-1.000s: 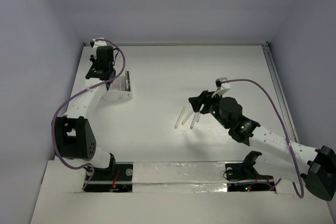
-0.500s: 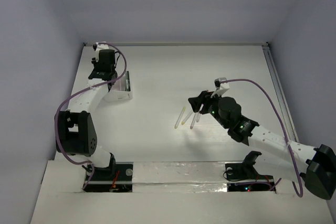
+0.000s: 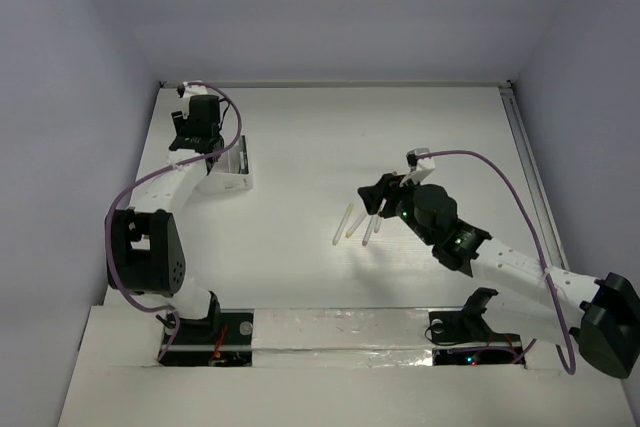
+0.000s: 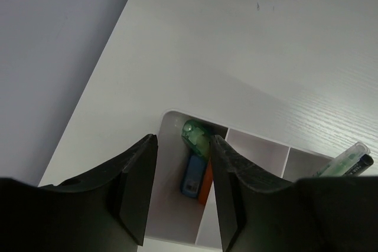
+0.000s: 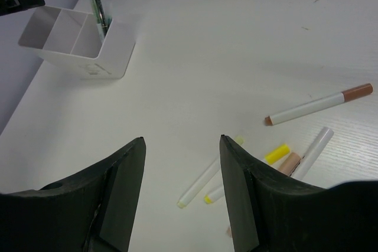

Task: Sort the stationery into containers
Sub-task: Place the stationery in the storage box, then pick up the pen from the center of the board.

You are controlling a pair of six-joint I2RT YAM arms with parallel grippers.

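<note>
The white compartment tray (image 3: 228,179) stands at the far left. My left gripper (image 3: 203,145) hovers over its end compartment, open and empty (image 4: 184,140). In the left wrist view that compartment of the tray (image 4: 172,123) holds a green-capped item (image 4: 196,137), a blue one (image 4: 192,176) and an orange one. A green pen (image 4: 347,160) stands in another compartment. My right gripper (image 3: 378,197) is open and empty (image 5: 181,140) above loose markers (image 3: 355,222): a white one with yellow tips (image 5: 208,174), a yellow cap (image 5: 276,153), a beige-capped one (image 5: 308,156) and a brown-capped one (image 5: 319,104).
The tray also shows far left in the right wrist view (image 5: 112,60), with pens (image 5: 99,12) in its nearest compartment. The left wall runs close behind the tray. A metal rail (image 3: 525,152) lines the table's right edge.
The left arm has dropped slightly lower over the tray. The right gripper has barely moved. The markers lie as before.
</note>
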